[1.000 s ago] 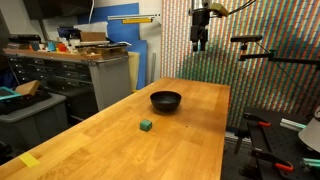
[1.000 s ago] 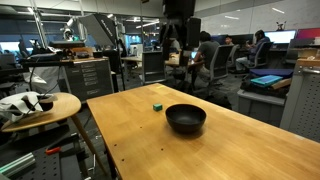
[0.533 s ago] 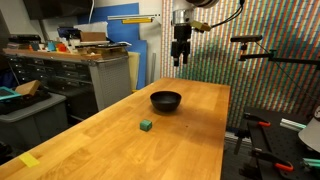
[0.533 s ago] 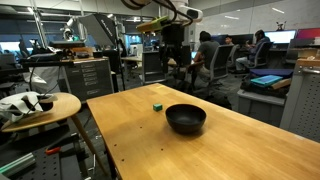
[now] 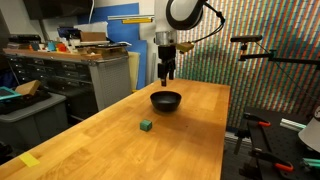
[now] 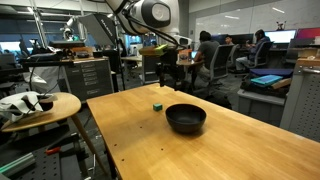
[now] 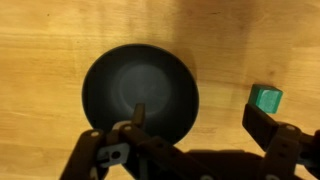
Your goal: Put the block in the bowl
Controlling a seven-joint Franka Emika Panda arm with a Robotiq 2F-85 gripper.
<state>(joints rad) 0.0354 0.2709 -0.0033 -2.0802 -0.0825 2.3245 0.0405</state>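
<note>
Status: the gripper [image 5: 167, 73] hangs above the bowl [image 5: 166, 100] with its jaws apart and nothing between them. The block [image 5: 146, 126] sits on the table [image 5: 190, 150], clear of the bowl and not yet picked up. In the wrist view the block [image 7: 266, 99] lies to one side of the bowl [image 7: 140, 95], just past one finger [image 7: 268, 125].

Step in hand: approach the block.

Procedure, as I judge it:
1. I shift sideways at the present height until the block sits midway between the fingers in the wrist view. Descending first risks clipping the bowl rim.
2. I rotate the wrist so the pads face two flat sides, not the corners.
3. I lower until the pads bracket the cube without pressing into the table, then close.
4. I lift above the rim, return over the bowl centre, and release low.

Caution: the cube is small, so an off-centre closure will likely push it away.
</note>
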